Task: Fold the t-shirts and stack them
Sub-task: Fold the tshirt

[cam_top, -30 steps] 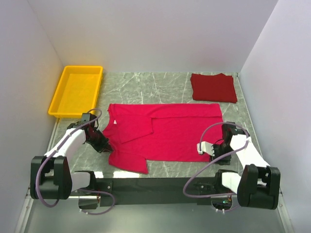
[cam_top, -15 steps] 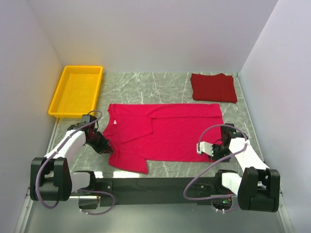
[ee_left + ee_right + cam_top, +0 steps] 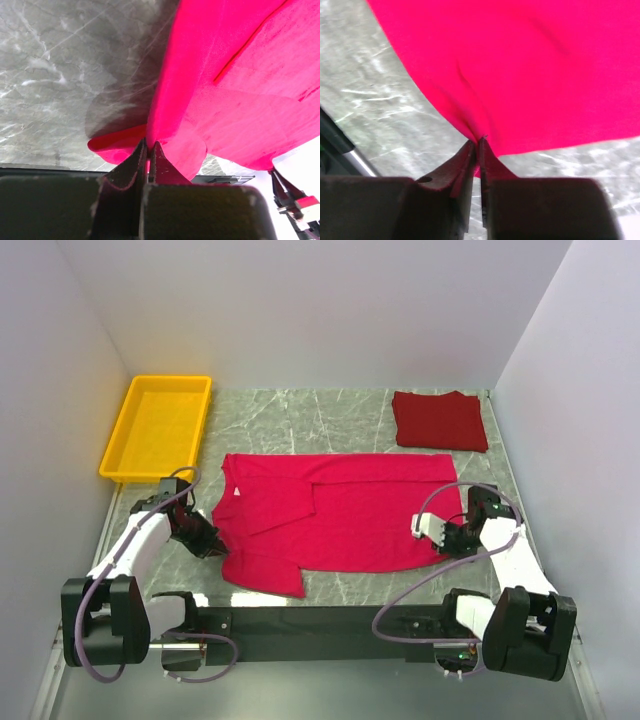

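Note:
A crimson-pink t-shirt [image 3: 335, 515] lies spread across the middle of the marble table, one sleeve folded over its body. At the shirt's near left edge my left gripper [image 3: 210, 540] is shut on a pinch of pink cloth [image 3: 165, 125], which rises off the table. My right gripper [image 3: 447, 540] is shut on the shirt's near right corner [image 3: 475, 125], the cloth puckered between the fingers. A folded maroon t-shirt [image 3: 439, 420] rests at the back right.
A yellow plastic tray [image 3: 205, 400] stands at the back left. White walls close in the table on three sides. The black mounting rail [image 3: 330, 620] runs along the near edge between the arm bases.
My right gripper has closed on the shirt's near right corner and moved slightly away from the near edge. My left gripper has drawn a little left, still holding the cloth.

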Motion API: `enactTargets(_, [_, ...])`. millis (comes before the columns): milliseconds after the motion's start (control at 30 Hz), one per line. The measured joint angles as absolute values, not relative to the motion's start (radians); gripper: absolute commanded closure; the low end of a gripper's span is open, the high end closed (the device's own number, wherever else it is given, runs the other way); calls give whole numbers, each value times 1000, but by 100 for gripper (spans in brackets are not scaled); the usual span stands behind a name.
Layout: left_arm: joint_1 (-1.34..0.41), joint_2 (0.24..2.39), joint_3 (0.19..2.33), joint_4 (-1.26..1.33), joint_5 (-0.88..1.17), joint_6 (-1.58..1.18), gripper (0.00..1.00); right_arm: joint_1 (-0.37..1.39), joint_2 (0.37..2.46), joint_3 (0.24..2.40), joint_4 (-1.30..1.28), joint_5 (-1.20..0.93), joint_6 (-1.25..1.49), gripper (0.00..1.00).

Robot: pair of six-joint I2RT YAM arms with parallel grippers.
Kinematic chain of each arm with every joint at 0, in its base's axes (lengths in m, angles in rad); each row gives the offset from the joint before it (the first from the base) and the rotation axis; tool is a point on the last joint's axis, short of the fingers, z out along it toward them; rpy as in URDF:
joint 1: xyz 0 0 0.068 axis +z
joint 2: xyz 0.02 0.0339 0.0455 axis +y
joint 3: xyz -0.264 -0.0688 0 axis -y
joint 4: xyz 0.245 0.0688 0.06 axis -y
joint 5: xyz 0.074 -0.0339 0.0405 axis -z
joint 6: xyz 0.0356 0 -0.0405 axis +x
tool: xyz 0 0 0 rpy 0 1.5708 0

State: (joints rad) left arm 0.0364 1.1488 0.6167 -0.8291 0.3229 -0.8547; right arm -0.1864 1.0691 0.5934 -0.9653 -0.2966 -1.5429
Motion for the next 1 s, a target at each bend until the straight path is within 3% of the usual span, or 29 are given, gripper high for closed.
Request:
enactTargets(33, [37, 1149, 617, -831, 323, -855, 100, -192, 1070, 603, -963, -305, -1536, 63])
enactTargets(233, [38, 1149, 617, -833, 324, -852, 100, -197, 1052, 599, -970, -324, -1531, 59])
enactTargets(500, [38, 1142, 617, -831, 330, -851, 100, -197, 1012, 576, -1004, -329, -1553, 59])
enactTargets(800, [41, 1140, 611, -826, 344, -850, 100, -197, 1043, 561, -1010, -315, -1544, 90])
enactTargets(867, [44, 1142, 611, -825, 345, -849, 100, -197, 1046, 561, -1010, -314, -1540, 89])
enactTargets(1000, [49, 1143, 611, -819, 352, -841, 100, -197, 1044, 561, -1036, -314, -1544, 73])
